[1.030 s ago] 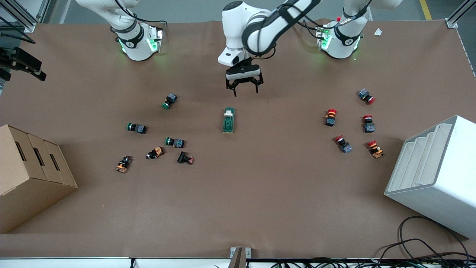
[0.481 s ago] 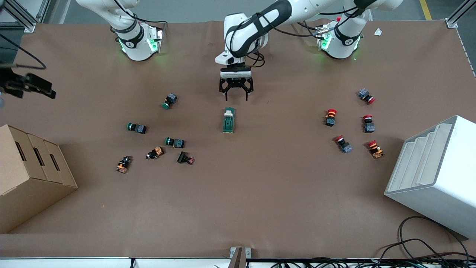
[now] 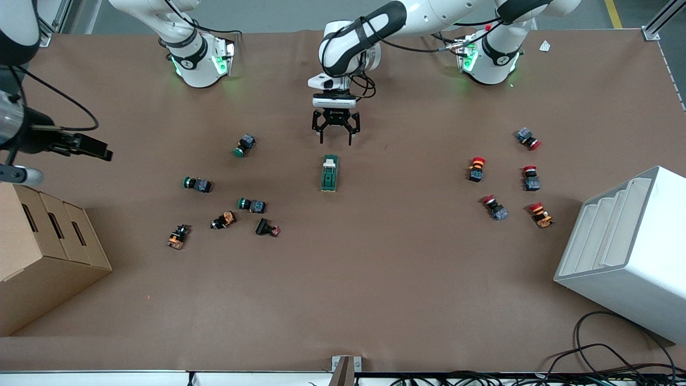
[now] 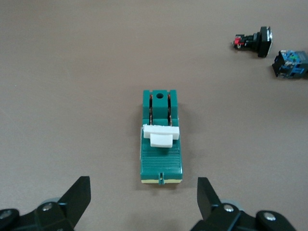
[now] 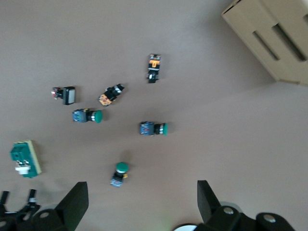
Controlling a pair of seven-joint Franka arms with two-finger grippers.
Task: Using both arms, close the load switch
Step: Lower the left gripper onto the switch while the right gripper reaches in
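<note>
The load switch (image 3: pixel 329 173), a dark-green block with a cream-white lever tab, lies mid-table. In the left wrist view the load switch (image 4: pixel 161 144) sits just ahead of the fingers, with its tab (image 4: pixel 160 135) across the middle. My left gripper (image 3: pixel 336 138) is open and empty. It hangs over the table just farther from the front camera than the switch, with its jaws spread wider than the block (image 4: pixel 143 188). My right gripper (image 3: pixel 102 153) is open and empty (image 5: pixel 142 190). It is high over the right arm's end of the table, where the right wrist view shows the switch (image 5: pixel 25 159) far off.
Green-capped push buttons (image 3: pixel 245 145) and orange and black ones (image 3: pixel 224 220) lie toward the right arm's end. Red-capped buttons (image 3: pixel 476 169) lie toward the left arm's end. A cardboard box (image 3: pixel 48 252) and a white stepped bin (image 3: pixel 627 252) stand at the table's two ends.
My left gripper has shifted a little toward the right arm's end and now lines up with the switch. My right gripper has swung farther in over the table's end.
</note>
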